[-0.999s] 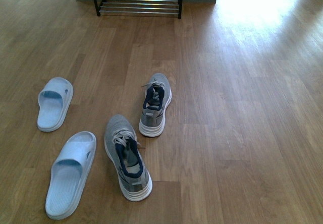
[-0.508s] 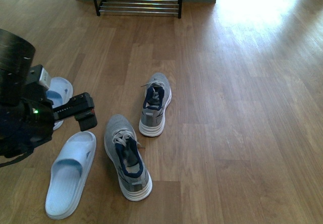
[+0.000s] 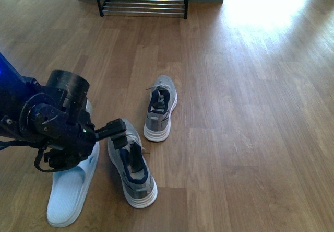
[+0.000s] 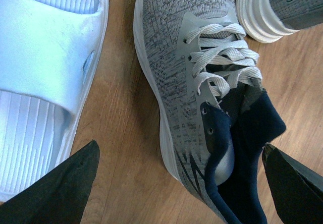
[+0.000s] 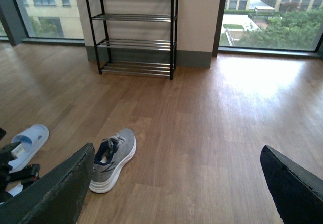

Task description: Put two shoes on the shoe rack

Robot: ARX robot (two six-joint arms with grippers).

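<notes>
Two grey knit sneakers lie on the wood floor: the near one (image 3: 133, 164) and the far one (image 3: 160, 108). One pale-blue slide (image 3: 70, 190) lies left of the near sneaker; the other slide (image 5: 28, 138) shows only in the right wrist view. My left gripper (image 3: 112, 130) hovers open above the near sneaker (image 4: 202, 82), its fingers astride the shoe's collar without touching it, with the slide (image 4: 45, 57) beside. The shoe rack (image 3: 143, 4) stands far back, with chrome rods (image 5: 136, 45). My right gripper (image 5: 177, 149) is open over bare floor, far from the far sneaker (image 5: 113, 158).
The rack stands against a grey-based wall (image 5: 194, 57) between large windows. Bare wood floor (image 3: 250, 112) stretches to the right and between the shoes and the rack. My left arm's dark body (image 3: 47, 119) covers the floor where the other slide lay.
My left arm has come into the front view from the left and moved right and down, ending over the near sneaker and covering the farther slide. The shoes have not moved.
</notes>
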